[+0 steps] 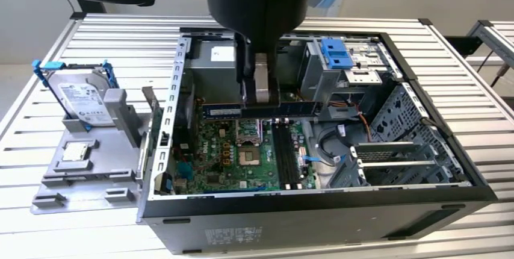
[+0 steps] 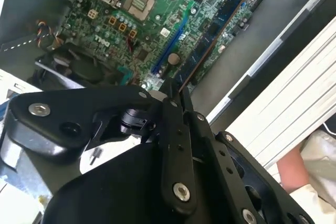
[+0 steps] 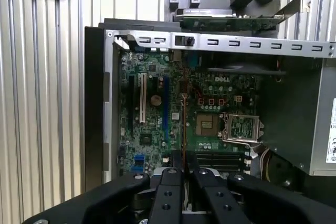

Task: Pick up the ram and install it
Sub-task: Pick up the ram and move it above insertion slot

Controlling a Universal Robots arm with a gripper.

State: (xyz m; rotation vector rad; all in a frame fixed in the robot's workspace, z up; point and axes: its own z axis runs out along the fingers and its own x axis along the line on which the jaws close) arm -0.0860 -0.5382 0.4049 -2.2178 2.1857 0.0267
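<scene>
You had the black pincer (image 3: 184, 162) pinching the long blue RAM stick (image 1: 225, 111) at its middle, level and on edge above the green motherboard (image 1: 233, 150) in the open black computer case (image 1: 321, 208), probably to keep its contacts facing down.

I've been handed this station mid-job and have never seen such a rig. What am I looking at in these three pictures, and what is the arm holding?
The exterior view is taken by a camera off the arm. It shows an open computer case lying on a slatted table. The dark column at the top is the robot arm. Its end effector is shut on a RAM stick, held over the motherboard. Both wrist views come from cameras riding on the arm. They look past the end effector at the stick edge-on. On the exterior view's left, a grey tray holds a hard drive.
</scene>
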